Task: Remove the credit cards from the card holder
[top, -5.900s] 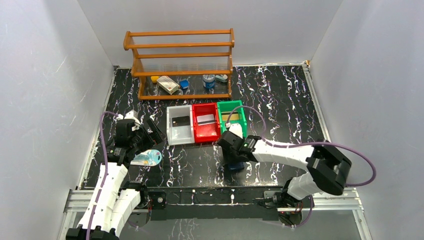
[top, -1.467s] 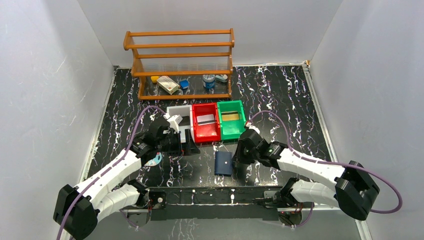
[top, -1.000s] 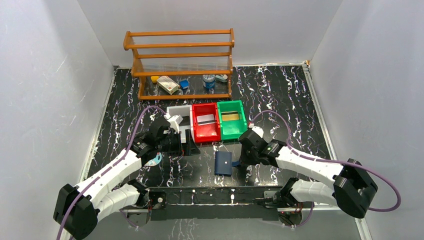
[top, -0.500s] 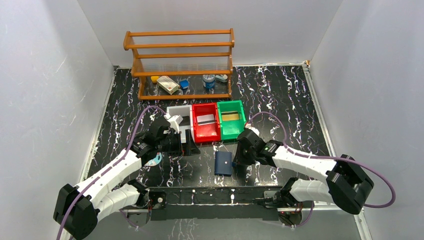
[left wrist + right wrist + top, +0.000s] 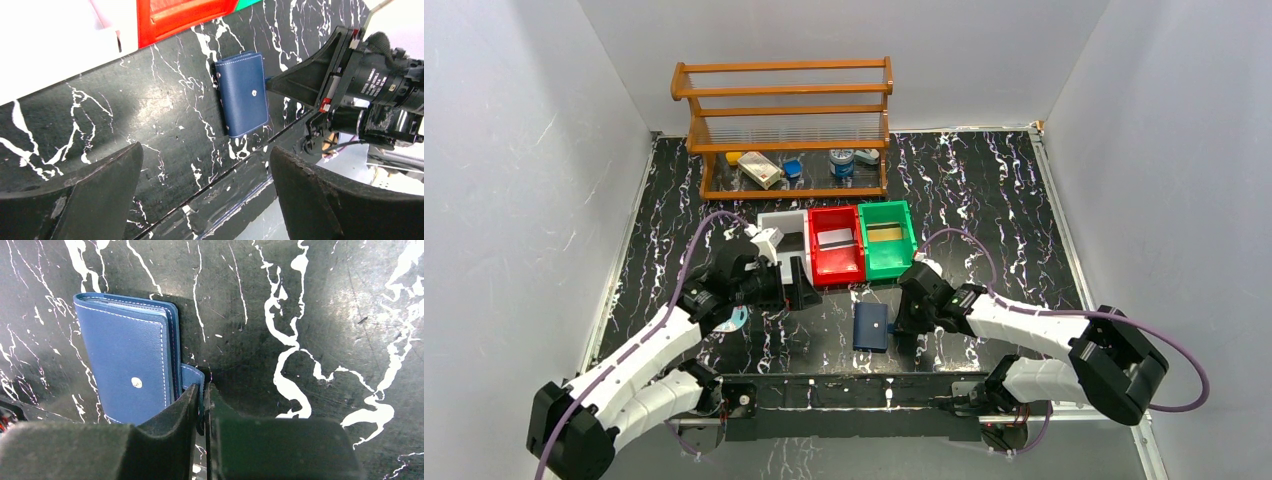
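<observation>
The card holder [image 5: 871, 326] is a dark navy wallet lying folded shut on the black marble table, near the front edge. It also shows in the left wrist view [image 5: 243, 94] and the right wrist view [image 5: 125, 355]. My right gripper [image 5: 902, 317] is at its right edge. In the right wrist view the right gripper [image 5: 202, 400] is shut on the wallet's small blue closure tab [image 5: 193, 377]. My left gripper [image 5: 794, 290] hovers open and empty left of the wallet, by the white bin; its fingers frame the table [image 5: 205, 165]. No card shows in the wallet.
A white bin [image 5: 774, 225], a red bin [image 5: 835, 243] with a grey card and a green bin [image 5: 887, 238] with a gold card stand behind the wallet. A wooden rack [image 5: 784, 125] with small items stands at the back. A white oval packet [image 5: 732, 320] lies under my left arm.
My left gripper has drawn back and right, toward the wallet. My right gripper has closed on the wallet's closure tab. The wallet has not moved.
</observation>
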